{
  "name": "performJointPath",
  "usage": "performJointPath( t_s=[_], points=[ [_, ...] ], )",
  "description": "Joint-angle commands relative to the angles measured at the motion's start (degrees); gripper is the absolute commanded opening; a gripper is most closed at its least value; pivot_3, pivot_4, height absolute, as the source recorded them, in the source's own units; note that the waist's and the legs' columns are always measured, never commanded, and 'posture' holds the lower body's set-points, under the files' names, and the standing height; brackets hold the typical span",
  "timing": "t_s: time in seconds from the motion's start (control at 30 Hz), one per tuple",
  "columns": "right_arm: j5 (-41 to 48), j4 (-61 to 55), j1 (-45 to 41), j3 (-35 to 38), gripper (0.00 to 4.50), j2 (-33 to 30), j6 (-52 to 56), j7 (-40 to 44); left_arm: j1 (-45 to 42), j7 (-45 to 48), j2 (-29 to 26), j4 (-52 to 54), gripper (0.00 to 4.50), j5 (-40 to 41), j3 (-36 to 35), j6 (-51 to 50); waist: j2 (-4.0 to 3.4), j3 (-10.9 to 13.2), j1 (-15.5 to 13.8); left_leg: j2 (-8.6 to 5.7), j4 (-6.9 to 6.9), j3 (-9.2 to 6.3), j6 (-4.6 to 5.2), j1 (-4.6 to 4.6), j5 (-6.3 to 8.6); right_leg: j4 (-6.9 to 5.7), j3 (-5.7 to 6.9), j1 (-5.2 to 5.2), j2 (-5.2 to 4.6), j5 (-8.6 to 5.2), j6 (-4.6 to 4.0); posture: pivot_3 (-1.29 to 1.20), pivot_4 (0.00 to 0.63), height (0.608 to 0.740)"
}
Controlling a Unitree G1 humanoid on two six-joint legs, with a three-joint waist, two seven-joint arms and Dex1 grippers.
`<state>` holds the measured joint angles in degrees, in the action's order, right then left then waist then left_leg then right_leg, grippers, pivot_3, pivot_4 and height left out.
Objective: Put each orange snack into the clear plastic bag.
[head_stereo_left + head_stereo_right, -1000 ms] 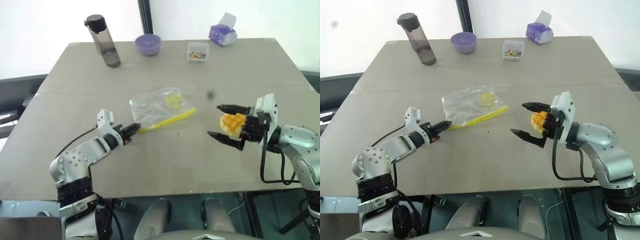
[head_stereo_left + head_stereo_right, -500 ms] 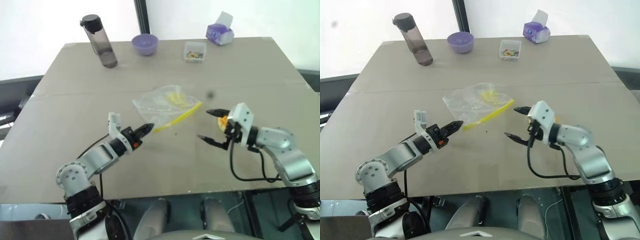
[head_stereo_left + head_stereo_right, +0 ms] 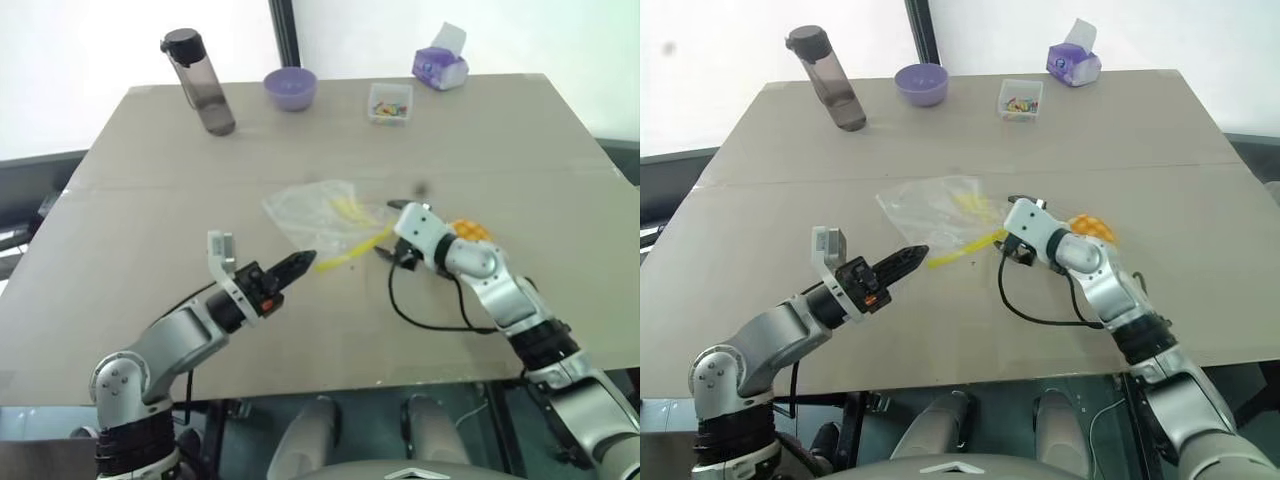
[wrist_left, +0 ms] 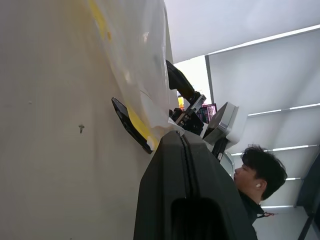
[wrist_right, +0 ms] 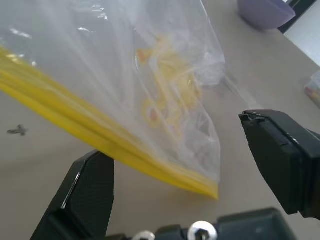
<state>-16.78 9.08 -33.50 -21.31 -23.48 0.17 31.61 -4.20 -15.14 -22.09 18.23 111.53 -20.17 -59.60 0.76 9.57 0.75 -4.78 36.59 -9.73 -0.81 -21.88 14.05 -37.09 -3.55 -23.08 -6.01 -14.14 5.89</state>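
The clear plastic bag point(image 3: 315, 208) lies crinkled at the table's middle, its yellow seal strip point(image 3: 350, 250) facing me. My left gripper point(image 3: 303, 263) is shut on the strip's near end, and in the left wrist view the plastic point(image 4: 135, 60) hangs from its tip. My right gripper point(image 3: 386, 235) stands open at the strip's other end, one finger on each side of the bag's corner point(image 5: 200, 180), with nothing held. The orange snack point(image 3: 470, 229), a round bun with a grid top, lies on the table just behind my right forearm.
Along the far edge stand a dark bottle point(image 3: 200, 80), a purple bowl point(image 3: 290, 88), a small clear box of colourful bits point(image 3: 390, 103) and a purple tissue pack point(image 3: 444, 68). A person point(image 4: 257, 172) shows in the left wrist view.
My right gripper swung left to the bag's seal strip. The snack now lies by the forearm. My left gripper rose and moved right, keeping the bag's corner.
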Motion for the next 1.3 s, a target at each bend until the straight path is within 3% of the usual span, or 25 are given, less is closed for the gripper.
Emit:
performJointPath(
  t_s=[0.03, 0.27, 0.5, 0.6, 0.73, 0.87, 1.07, 1.2, 1.3],
  points=[
    [-0.12, 0.35, -1.22, 1.36, 3.15, -0.03, -3.07, -1.01, 0.95, 2.84, -1.41, 3.24, 0.00, 1.47, 0.85, 2.45, 0.00, 0.00, 0.02, -0.01, 0.00, 0.00, 0.00, 0.00, 0.00, 0.01, 0.00, 0.00, 0.00, 0.00, 0.00, 0.00, 0.150, 0.740],
    [0.52, 0.27, -0.93, 1.82, 0.02, 0.32, -4.35, -1.01, 2.75, 5.82, -5.49, 3.73, 0.00, 1.47, 2.65, 4.66, 0.00, 0.00, 0.16, 0.00, -0.04, 0.05, 0.00, -0.02, 0.00, 0.01, -0.06, -0.07, 0.02, 0.00, 0.00, 0.00, 0.150, 0.740],
    [0.77, 0.24, -1.50, 2.14, 0.02, 0.54, -4.92, -1.14, 2.49, 10.18, -10.38, 3.81, 0.00, -2.10, 4.08, 5.71, -0.01, 0.01, 0.16, 0.01, -0.06, 0.07, 0.00, -0.03, 0.00, 0.00, -0.09, -0.09, 0.04, 0.00, 0.00, 0.00, 0.150, 0.740],
    [1.16, 0.35, -2.63, 3.42, 0.00, 0.93, -3.90, -1.99, 2.64, 13.94, -11.30, 3.09, 0.67, -6.74, 3.42, 6.71, -0.01, 0.01, 0.17, 0.01, -0.07, 0.06, 0.00, -0.03, 0.00, 0.01, -0.09, -0.10, 0.04, 0.00, 0.00, 0.00, 0.150, 0.740],
    [-1.42, 1.09, -6.17, 6.20, 0.00, 1.81, -1.01, -7.42, 0.75, 17.04, -11.74, 1.56, 2.11, -15.70, 2.20, 10.62, -0.02, 0.02, 0.23, 0.02, -0.11, 0.12, 0.00, -0.03, 0.00, 0.00, -0.15, -0.16, 0.05, 0.00, -0.01, 0.00, 0.150, 0.740],
    [-2.51, 2.78, -10.37, 7.77, 0.00, 2.78, 2.05, -10.57, -4.65, 19.88, -11.91, 6.23, 2.11, -19.10, 1.06, 14.11, 0.01, 0.04, 0.10, 0.02, -0.11, 0.10, -0.01, -0.09, -0.01, 0.00, -0.13, -0.19, 0.06, 0.00, -0.01, 0.00, 0.150, 0.740],
    [-13.48, 1.54, -14.26, 3.93, 0.00, 2.50, 12.38, -13.34, -15.94, 18.18, -10.30, 10.21, 2.11, -33.37, 5.53, 19.47, 0.03, 0.02, 0.13, -0.02, -0.10, 0.10, -0.02, -0.45, -0.02, 0.05, -0.13, -0.50, 0.02, 0.02, -0.01, 0.00, 0.150, 0.740],
    [-15.38, 0.62, -14.92, 1.97, 0.00, 4.01, 14.64, -12.18, -18.19, 23.70, -16.04, 13.72, 2.11, -58.43, 18.15, 23.64, 0.03, 0.03, 0.98, 0.00, -0.16, 0.13, -0.02, -0.66, -0.02, 0.05, -0.16, -0.78, 0.03, 0.02, -0.02, 0.00, 0.150, 0.740],
    [-16.17, 0.19, -15.30, 1.54, 0.00, 5.08, 15.84, -12.20, -19.19, 26.53, -17.57, 13.94, 2.11, -69.38, 24.48, 26.33, 0.01, 0.04, 1.68, -0.01, -0.18, 0.18, -0.02, -0.83, -0.02, 0.03, -0.19, -0.97, 0.03, 0.03, -0.02, 0.00, 0.150, 0.740]
  ],
)
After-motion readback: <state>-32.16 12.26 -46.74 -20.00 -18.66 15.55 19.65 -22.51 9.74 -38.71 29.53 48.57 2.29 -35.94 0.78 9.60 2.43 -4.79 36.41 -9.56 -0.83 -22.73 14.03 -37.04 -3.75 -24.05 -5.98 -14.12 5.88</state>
